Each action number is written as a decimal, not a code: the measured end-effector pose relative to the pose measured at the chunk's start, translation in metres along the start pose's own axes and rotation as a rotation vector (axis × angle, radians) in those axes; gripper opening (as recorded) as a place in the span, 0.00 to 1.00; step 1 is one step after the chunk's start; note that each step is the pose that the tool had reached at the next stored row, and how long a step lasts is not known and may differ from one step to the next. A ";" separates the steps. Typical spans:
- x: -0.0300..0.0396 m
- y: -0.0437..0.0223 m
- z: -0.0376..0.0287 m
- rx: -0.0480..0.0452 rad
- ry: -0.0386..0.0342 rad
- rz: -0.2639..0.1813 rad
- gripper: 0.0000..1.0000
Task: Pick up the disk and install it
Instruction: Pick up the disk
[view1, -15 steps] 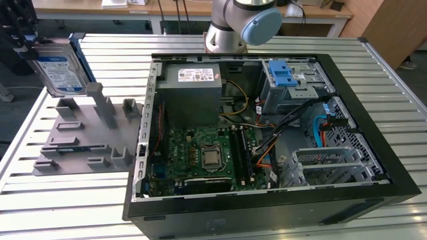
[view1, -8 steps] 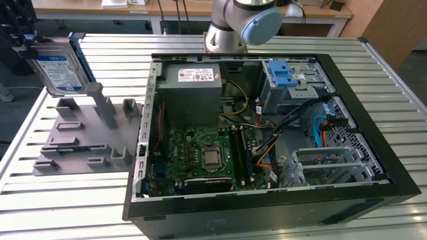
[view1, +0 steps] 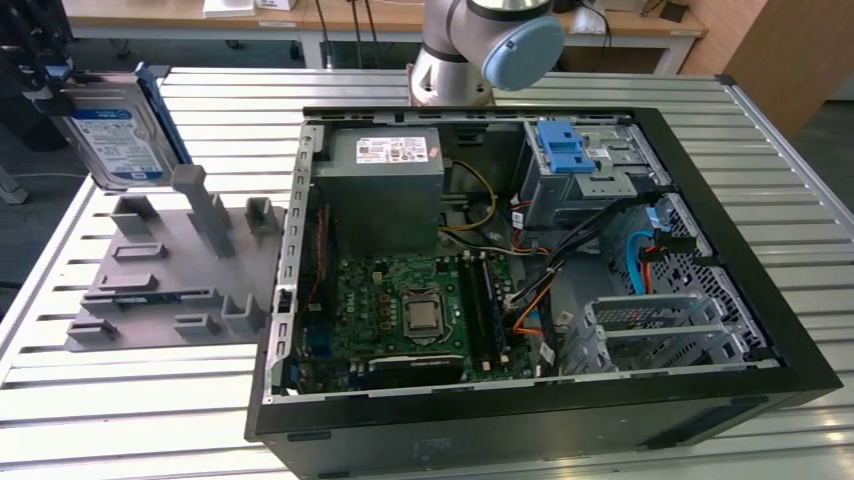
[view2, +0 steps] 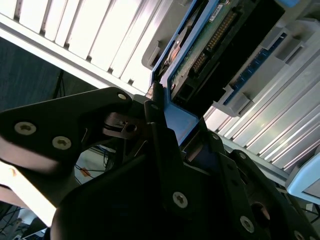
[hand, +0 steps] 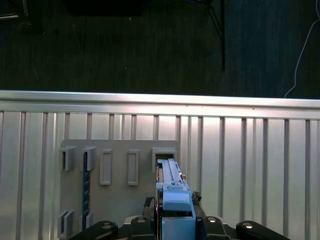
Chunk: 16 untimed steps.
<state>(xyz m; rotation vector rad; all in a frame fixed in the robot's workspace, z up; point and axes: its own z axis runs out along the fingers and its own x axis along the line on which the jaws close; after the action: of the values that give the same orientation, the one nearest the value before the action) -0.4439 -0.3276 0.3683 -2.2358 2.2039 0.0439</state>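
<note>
The disk (view1: 123, 135), a silver drive with a white-and-blue label and blue side rails, hangs upright in the air at the exterior view's far left. It is above the back end of the grey slotted holder (view1: 167, 270). My gripper (view1: 56, 97) is shut on its upper end. The second wrist view shows the dark fingers (view2: 157, 125) clamped on the blue rail, with the disk's circuit-board side (view2: 200, 50) beyond them. In the first wrist view the disk's blue edge (hand: 172, 197) runs out from my gripper (hand: 175, 222) over the holder (hand: 117, 170).
The open computer case (view1: 747, 260) lies on the slatted metal table (view1: 147, 410), to the exterior view's right of the holder. Inside are a grey power supply box (view1: 384, 185), a green motherboard (view1: 407, 320) and a drive cage with a blue clip (view1: 567, 145). The arm's base (view1: 474, 50) stands behind the case.
</note>
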 end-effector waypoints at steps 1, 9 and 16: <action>0.0000 0.0000 -0.0004 0.0001 -0.0001 0.000 0.36; -0.0002 0.0001 -0.0043 0.0003 -0.0001 0.000 0.36; -0.0002 0.0002 -0.0077 0.0004 -0.0001 0.000 0.36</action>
<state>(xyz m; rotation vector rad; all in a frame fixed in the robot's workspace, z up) -0.4440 -0.3275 0.3760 -2.2354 2.2038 0.0435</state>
